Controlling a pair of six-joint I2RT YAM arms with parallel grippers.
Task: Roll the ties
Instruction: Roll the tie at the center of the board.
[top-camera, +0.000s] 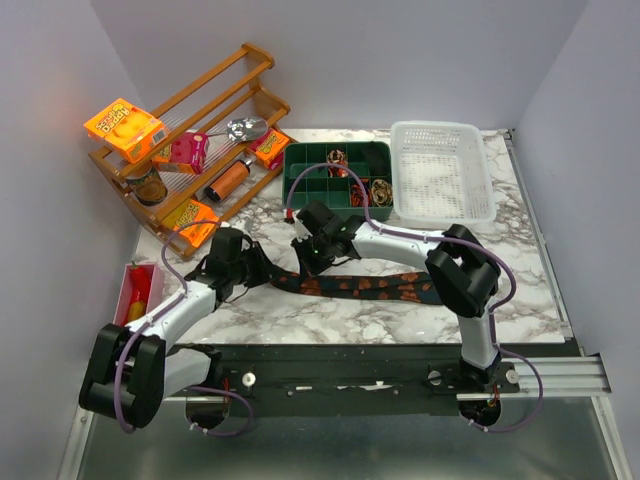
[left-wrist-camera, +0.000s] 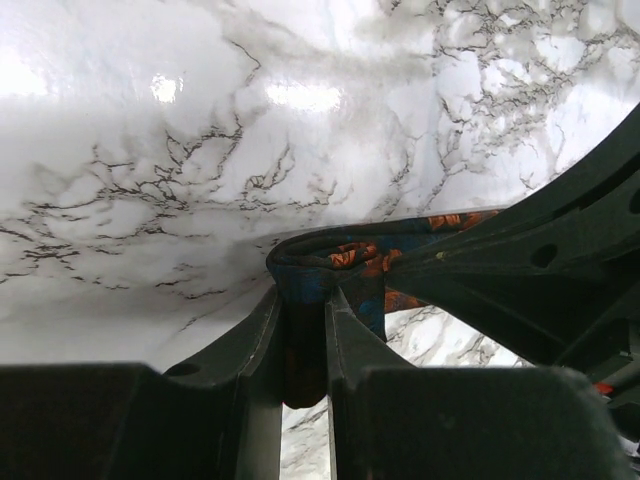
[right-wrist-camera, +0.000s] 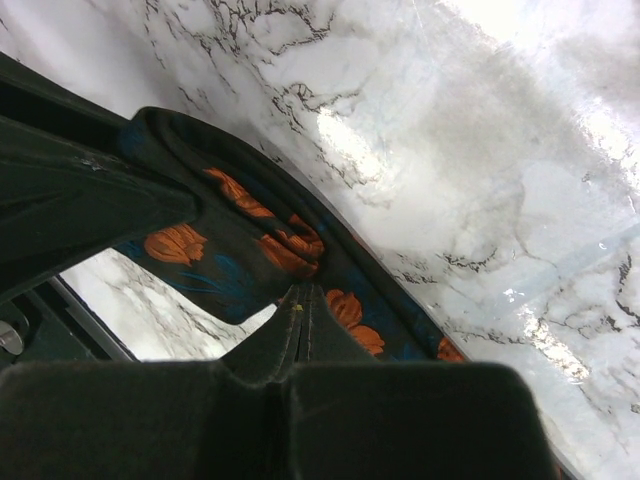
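Observation:
A dark tie (top-camera: 370, 290) with orange blotches lies stretched across the marble table toward the right. My left gripper (top-camera: 265, 272) is at its left end. In the left wrist view this gripper (left-wrist-camera: 303, 300) is shut on the folded end of the tie (left-wrist-camera: 350, 255). My right gripper (top-camera: 305, 262) sits just right of the left one. In the right wrist view it (right-wrist-camera: 303, 297) is shut, its tips pinching puckered tie fabric (right-wrist-camera: 250, 240). Small patterned coils (top-camera: 337, 160) sit in a green compartment tray (top-camera: 300, 150).
A white plastic basket (top-camera: 440, 128) stands right of the green tray. A wooden rack (top-camera: 250, 60) with orange snack packets (top-camera: 123, 128) and other items stands at the back left. A red bin (top-camera: 128, 285) sits at the left table edge.

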